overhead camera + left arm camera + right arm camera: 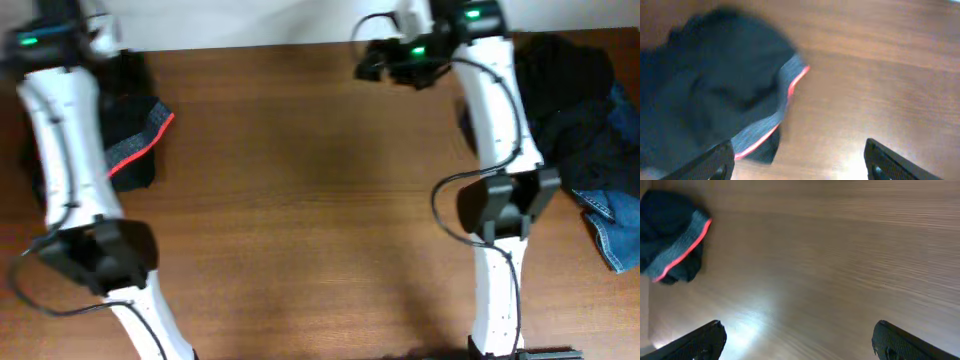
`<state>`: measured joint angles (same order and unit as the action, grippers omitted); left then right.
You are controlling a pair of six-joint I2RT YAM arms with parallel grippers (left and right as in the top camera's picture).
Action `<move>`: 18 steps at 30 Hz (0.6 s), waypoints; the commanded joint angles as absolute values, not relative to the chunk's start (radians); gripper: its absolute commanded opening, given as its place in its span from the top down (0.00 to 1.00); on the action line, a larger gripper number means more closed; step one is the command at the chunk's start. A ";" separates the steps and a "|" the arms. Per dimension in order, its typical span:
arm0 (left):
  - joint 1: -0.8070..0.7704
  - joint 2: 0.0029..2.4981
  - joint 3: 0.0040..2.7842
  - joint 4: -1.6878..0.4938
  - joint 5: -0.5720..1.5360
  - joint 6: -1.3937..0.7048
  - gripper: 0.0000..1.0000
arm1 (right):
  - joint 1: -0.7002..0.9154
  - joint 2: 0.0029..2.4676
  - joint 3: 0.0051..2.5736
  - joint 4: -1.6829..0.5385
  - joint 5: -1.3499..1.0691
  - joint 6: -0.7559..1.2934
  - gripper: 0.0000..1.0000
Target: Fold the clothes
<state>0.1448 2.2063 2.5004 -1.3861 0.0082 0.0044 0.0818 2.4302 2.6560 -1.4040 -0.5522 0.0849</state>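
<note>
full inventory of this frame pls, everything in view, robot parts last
black trousers: 1, black with grey waistband and red-orange edge, bunched at the table's left side, partly under the left arm
dark garment pile: 1 heap, black and dark navy, number of pieces cannot be told, far right of the table
blue denim piece: 1, blue, at the near edge of that heap
table: 1, brown wood
left arm: 1, white with black joints, left side
right arm: 1, white with black joints, right side
left gripper: 1, black fingers, open, beside the trousers
right gripper: 1, black fingers, open, over bare wood
</note>
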 commanded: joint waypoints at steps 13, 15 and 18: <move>-0.159 2.602 2.514 -1.211 -0.685 -0.068 0.16 | -0.053 2.442 2.651 -1.502 -0.599 -0.075 0.01; -0.153 2.613 2.514 -1.171 -0.700 -0.067 0.16 | -0.053 2.442 2.651 -1.505 -0.599 -0.075 0.01; -0.134 2.645 2.514 -1.127 -0.759 -0.067 0.13 | -0.053 2.442 2.651 -1.514 -0.599 -0.075 0.01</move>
